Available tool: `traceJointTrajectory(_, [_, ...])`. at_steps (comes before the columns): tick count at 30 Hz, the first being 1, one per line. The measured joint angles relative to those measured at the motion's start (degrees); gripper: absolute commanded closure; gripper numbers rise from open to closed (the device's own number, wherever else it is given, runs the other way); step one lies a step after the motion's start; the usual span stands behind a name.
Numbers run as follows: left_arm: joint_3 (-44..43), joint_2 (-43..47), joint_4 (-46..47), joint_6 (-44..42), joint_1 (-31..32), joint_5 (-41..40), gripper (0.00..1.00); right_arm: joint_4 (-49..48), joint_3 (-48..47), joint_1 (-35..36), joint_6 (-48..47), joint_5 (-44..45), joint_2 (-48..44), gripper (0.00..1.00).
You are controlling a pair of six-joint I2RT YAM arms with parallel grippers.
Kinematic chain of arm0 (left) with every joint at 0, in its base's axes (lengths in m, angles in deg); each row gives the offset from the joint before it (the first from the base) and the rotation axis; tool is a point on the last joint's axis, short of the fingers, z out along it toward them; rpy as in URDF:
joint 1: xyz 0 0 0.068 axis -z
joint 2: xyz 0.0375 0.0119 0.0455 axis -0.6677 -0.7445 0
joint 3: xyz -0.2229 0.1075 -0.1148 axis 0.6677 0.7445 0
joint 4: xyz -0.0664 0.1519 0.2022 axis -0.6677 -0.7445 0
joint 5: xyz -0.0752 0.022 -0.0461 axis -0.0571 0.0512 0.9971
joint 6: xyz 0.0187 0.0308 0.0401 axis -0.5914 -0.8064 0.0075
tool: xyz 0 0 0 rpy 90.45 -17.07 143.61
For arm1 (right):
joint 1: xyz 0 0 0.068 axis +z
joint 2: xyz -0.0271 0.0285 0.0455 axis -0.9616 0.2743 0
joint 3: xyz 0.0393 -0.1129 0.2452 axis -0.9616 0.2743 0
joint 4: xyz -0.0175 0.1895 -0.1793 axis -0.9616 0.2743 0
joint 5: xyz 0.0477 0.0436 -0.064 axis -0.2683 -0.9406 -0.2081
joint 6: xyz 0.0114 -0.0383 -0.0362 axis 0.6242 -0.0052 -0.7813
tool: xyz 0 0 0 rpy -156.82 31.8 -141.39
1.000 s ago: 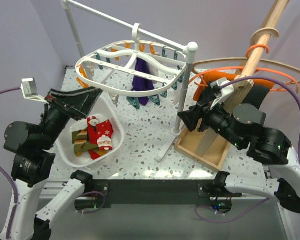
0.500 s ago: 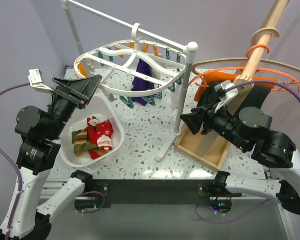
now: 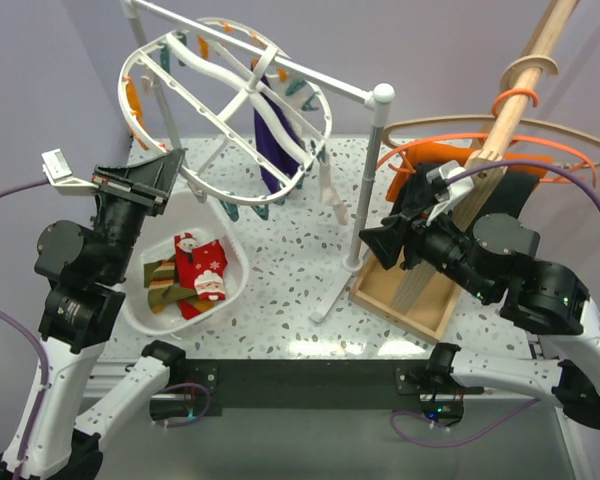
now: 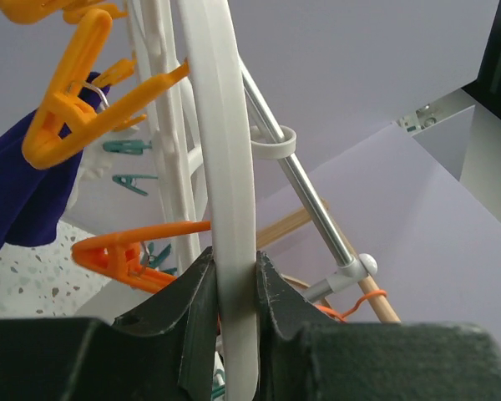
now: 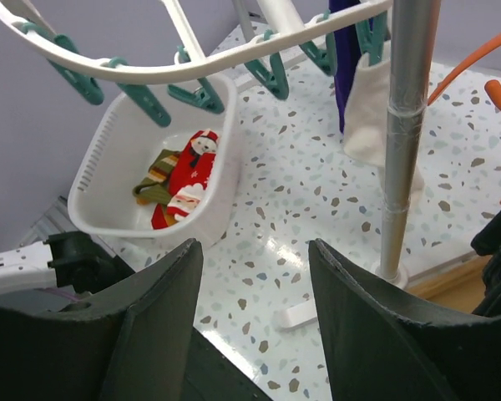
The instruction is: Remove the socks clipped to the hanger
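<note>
The white oval hanger hangs steeply tilted from the rack rail. My left gripper is shut on its rim, both fingers pressed flat against the white plastic. A dark purple sock and a white sock hang from clips on the hanger. Red Christmas socks and olive striped socks lie in the white basket. My right gripper hovers open over the table near the rack pole, holding nothing.
The rack's metal pole stands in the middle of the table, with its foot beside a wooden box. Thin orange and wooden hangers and a slanted wooden pole sit at the right. Orange and teal clips dangle around the frame.
My left gripper moved from above the basket and closed on the hanger's rim. The hanger went from lying nearly flat to steeply tilted. The right arm stayed nearly still.
</note>
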Motion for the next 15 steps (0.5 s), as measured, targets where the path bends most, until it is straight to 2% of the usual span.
traceJointTrajectory(7, [0.28,-1.11,2.75,-3.37,0.0,-3.98,0.8,0.44,0.0,0.0,0.04,0.5,0.92,0.41])
traceJointTrajectory(15, [-2.19,-3.93,3.32,-6.12,0.0,-4.66,0.75,1.38,0.0,-0.04,0.9,1.49,1.84,0.41])
